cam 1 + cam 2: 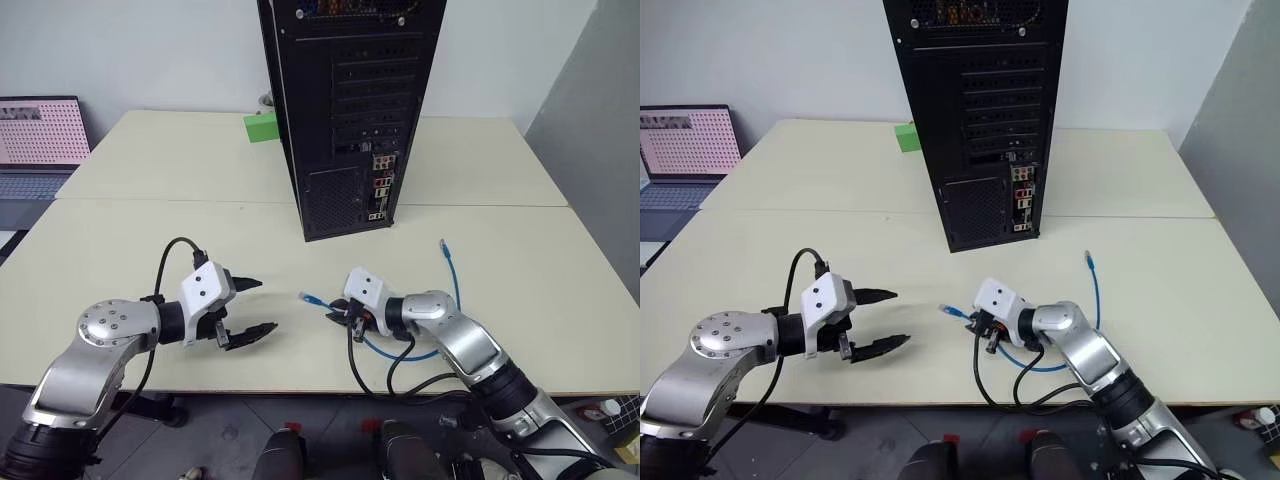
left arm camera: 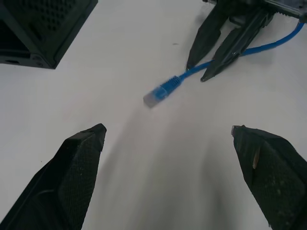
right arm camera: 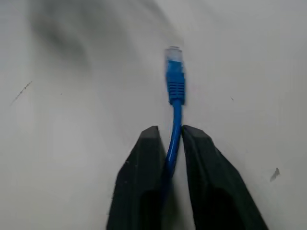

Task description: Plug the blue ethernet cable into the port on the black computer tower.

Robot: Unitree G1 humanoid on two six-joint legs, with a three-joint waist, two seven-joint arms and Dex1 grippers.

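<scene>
The blue ethernet cable lies on the pale table in front of the black computer tower. My right gripper is closing on the cable just behind its clear near plug, which sticks out past the fingertips. The cable's other plug rests on the table to the right. My left gripper hovers open to the left of the near plug, holding nothing. The tower's rear panel faces me, with its coloured connectors low on the right; I cannot tell which socket is the port.
A green block sits behind the tower's left side. A laptop stands beyond the table's left edge. Black robot wires loop at the front table edge under my right arm. A seam crosses the table.
</scene>
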